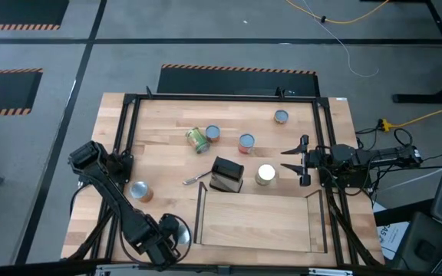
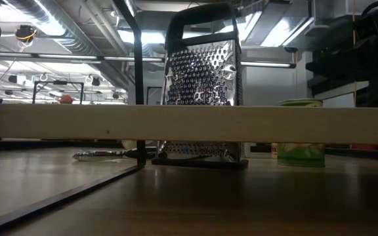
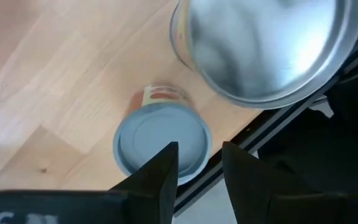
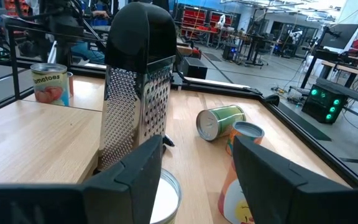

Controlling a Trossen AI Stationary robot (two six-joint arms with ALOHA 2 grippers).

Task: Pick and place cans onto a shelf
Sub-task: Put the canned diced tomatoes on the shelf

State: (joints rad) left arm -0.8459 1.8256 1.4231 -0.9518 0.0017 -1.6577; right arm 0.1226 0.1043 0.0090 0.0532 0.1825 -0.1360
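High view: no cans [image 1: 246, 142] on the shelf [image 1: 255, 222] yet, all loose on the table. Right gripper [image 1: 301, 161], jaws released, just beside a white-topped can [image 1: 265, 174]. Left gripper [image 1: 167, 236], likewise released and empty, near an orange can [image 1: 140, 192].

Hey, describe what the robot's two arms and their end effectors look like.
Both arms are dark, almost black, built of jointed segments. The left end effector has two flat, tapering dark fingers. The right end effector has the same two-finger form, dark and blocky in its wrist view. Black cables trail from the right arm, with a yellow cable nearby.
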